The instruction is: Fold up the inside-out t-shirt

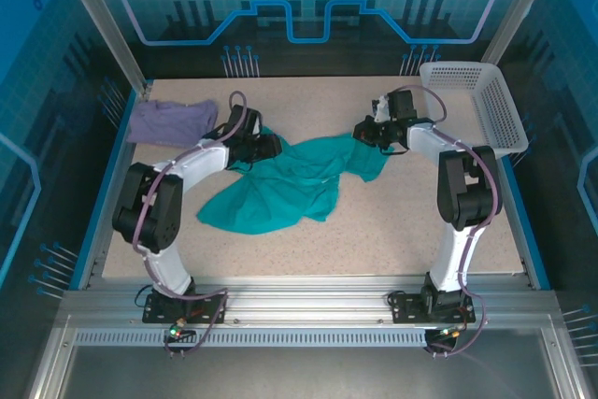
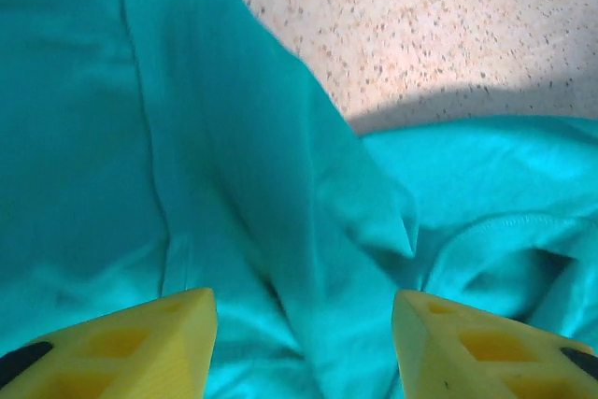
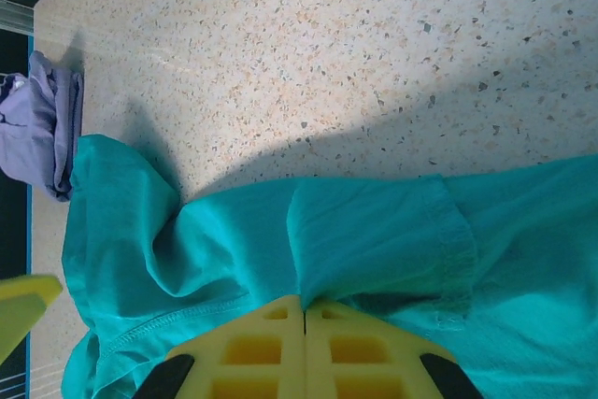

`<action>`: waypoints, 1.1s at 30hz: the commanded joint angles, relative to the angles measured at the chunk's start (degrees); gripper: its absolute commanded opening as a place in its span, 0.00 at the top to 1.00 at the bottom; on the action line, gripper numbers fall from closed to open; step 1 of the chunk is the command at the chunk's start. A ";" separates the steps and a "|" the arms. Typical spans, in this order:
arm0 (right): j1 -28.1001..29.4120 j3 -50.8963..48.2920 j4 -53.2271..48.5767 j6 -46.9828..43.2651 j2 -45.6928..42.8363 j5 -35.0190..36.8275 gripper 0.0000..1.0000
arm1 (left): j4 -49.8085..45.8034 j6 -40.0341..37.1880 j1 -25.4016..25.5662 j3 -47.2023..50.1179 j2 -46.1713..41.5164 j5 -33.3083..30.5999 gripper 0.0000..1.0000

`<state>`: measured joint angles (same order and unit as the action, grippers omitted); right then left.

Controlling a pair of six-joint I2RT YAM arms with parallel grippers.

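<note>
Speckled worktop (image 1: 420, 231), and the inside-out t-shirt (image 1: 299, 184) lay crumpled at its middle, between the arms. Right gripper (image 3: 304, 304) had its jaws pinched tight on a fold of it. Left gripper (image 2: 301, 306) held its jaws apart over the cloth, perhaps brushing it.

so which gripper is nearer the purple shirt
Left. The left gripper is just right of the purple shirt; the right gripper, shut on the teal t-shirt, is much farther right.

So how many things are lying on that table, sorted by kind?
Shirts: 2, the teal t-shirt and the lavender shirt
Baskets: 1, the white basket
Total: 3
</note>
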<state>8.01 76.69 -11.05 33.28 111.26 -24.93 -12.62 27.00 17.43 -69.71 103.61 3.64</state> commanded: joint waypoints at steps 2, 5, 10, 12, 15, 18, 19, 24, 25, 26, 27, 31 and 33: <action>-0.71 -0.74 0.90 0.03 0.23 -1.69 1.00 | -3.81 -2.76 0.15 -4.56 4.46 -2.87 0.51; -0.65 -0.46 0.83 0.03 0.18 -1.70 1.00 | -4.29 -3.44 0.17 -6.92 6.54 -2.76 0.59; -0.70 -0.25 0.94 0.20 -0.41 -1.88 1.00 | -5.58 -3.65 0.15 -9.06 8.27 -3.00 0.76; -0.80 -0.15 0.88 0.21 -0.86 -1.66 1.00 | -5.44 -3.45 0.15 -9.00 8.36 -3.11 0.80; -0.74 0.02 0.68 0.21 -1.30 -1.86 1.00 | -5.48 -3.45 0.15 -9.05 8.53 -2.96 0.84; -0.76 -0.09 0.52 0.21 -1.71 -1.88 1.00 | -5.13 -3.45 0.15 -8.89 8.50 -2.84 0.92; -0.79 -0.06 0.36 0.21 -1.95 -1.87 1.00 | -5.09 -3.64 0.15 -8.95 8.46 -2.67 0.96; -1.73 0.47 -1.00 0.12 -5.88 -2.78 1.00 | -5.21 -4.41 -0.08 -9.61 4.22 -1.79 1.00; -2.03 0.33 -1.39 0.10 -8.12 -2.74 1.00 | -5.18 -4.23 -0.25 -9.42 1.76 -2.09 1.00; -2.26 0.09 -1.75 0.04 -10.44 -2.61 1.00 | -5.09 -4.15 -0.37 -9.10 -1.03 -2.41 1.00; -2.55 -0.44 -2.32 -0.05 -13.88 -2.12 1.00 | -4.96 -3.83 -0.47 -8.63 -4.84 -3.29 1.00; -2.54 -1.57 -6.04 -1.78 -29.68 2.82 1.00 | -2.77 -0.74 -0.41 -5.72 -21.62 -6.83 1.00; -2.15 -0.17 -8.96 -2.86 -37.06 5.23 1.00 | -1.45 0.70 -0.34 -5.41 -29.63 -7.59 1.00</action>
<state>6.07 74.76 -16.38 32.49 84.38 -22.92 -17.41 25.21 17.37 -75.13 85.62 -1.15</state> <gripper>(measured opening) 0.045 0.053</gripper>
